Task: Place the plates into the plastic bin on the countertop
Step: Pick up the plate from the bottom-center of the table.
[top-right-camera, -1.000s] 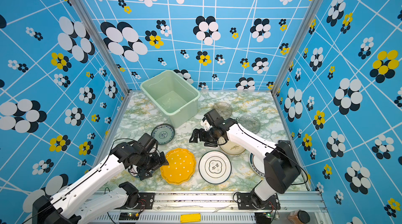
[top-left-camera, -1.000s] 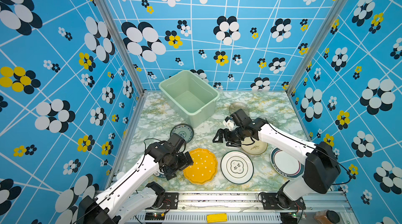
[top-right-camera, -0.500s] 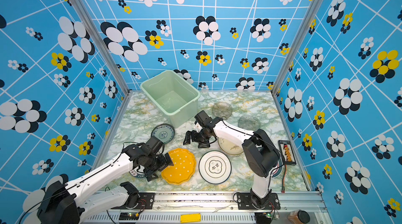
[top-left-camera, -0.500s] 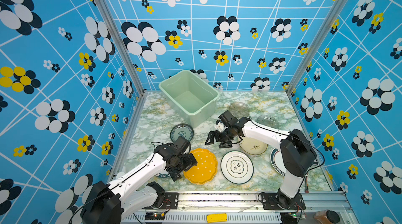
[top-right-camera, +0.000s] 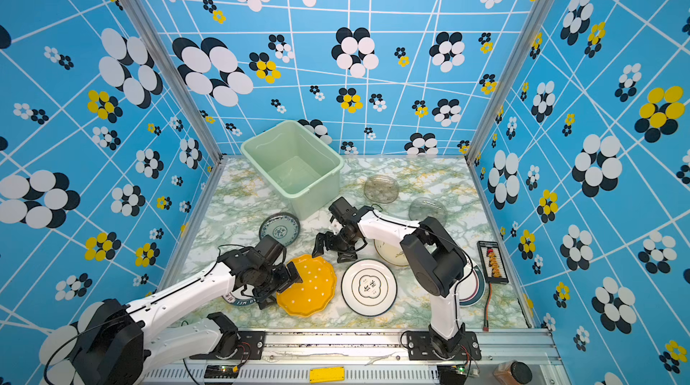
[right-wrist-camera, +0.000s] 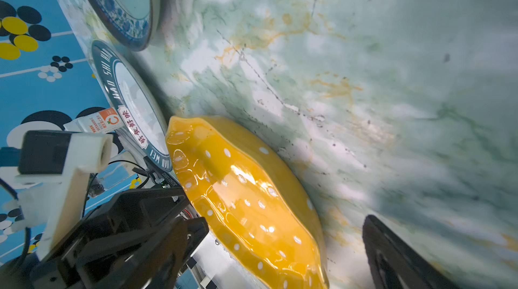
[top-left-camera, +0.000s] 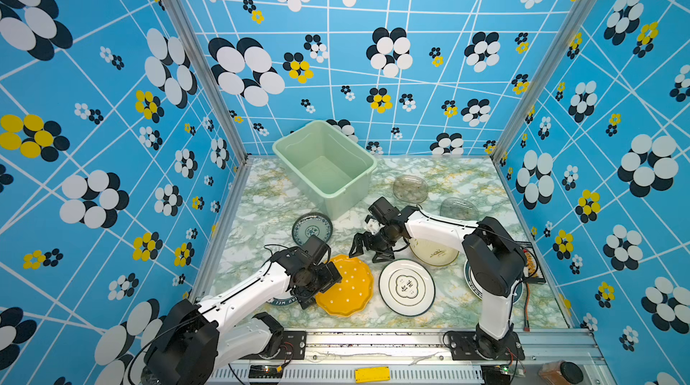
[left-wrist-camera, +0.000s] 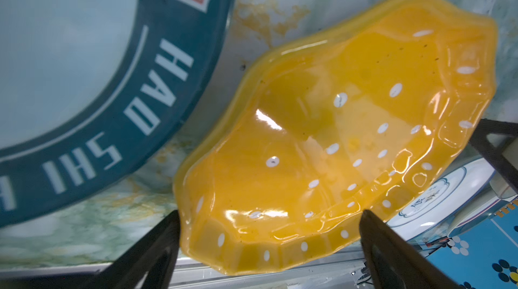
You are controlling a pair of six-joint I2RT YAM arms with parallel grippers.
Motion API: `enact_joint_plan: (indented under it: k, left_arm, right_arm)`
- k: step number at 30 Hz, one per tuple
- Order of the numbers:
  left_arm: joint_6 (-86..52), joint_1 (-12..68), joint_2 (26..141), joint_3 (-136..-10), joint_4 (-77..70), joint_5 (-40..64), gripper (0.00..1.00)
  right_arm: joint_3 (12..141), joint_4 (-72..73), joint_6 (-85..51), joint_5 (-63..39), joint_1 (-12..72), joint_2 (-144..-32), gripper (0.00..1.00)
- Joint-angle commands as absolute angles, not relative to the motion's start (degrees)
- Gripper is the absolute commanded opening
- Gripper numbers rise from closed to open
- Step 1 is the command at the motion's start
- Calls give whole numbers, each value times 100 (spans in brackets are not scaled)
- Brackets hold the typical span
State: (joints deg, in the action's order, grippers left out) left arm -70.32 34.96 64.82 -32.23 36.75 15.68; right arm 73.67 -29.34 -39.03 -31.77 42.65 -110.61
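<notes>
Left gripper (top-left-camera: 320, 288) jaws apart, straddling yellow plate (top-left-camera: 349, 286) near edge; contact unclear. Teal-rimmed plate (top-left-camera: 278, 301) mostly hidden under that arm. Right gripper (top-left-camera: 367, 252) spread wide over countertop (top-left-camera: 261, 215). Plastic bin (top-left-camera: 351, 196) stands far back.

Flowered walls (top-left-camera: 336, 47), connector board (top-right-camera: 493, 261), brown jar (top-right-camera: 510, 373)

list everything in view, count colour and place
plastic bin: 1, mint green, back of countertop
yellow plate: 1, yellow, white dots, front
white plate: 1, dark rim, front centre
cream plate: 1, cream, under right arm
patterned plate: 1, blue-green, before bin
glass plates: 2, clear, back right
teal-rimmed plates: 2, white, one under each arm
black board: 1, orange parts, right edge
jar: 1, brown, black lid, front right corner
left gripper: 1, black, open, at yellow plate's rim
right gripper: 1, black, open, over countertop near yellow plate
</notes>
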Motion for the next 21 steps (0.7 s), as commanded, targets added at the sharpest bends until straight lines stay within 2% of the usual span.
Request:
enact_joint_plan:
  k: [1, 6, 21]
  left_arm:
    - [-7043, 3533, 6416, -3081, 3389, 1573, 100]
    - [-7115, 3542, 6372, -2925, 3006, 1658, 98]
    - [-7635, 3552, 5852, -2422, 2257, 1608, 98]
  right_arm:
    - [7428, -2996, -3834, -3375, 4343, -11205, 99]
    - [7427, -2982, -3814, -3541, 4434, -11300, 99]
    - [7295, -2608, -3791, -4218, 4517, -11231, 86]
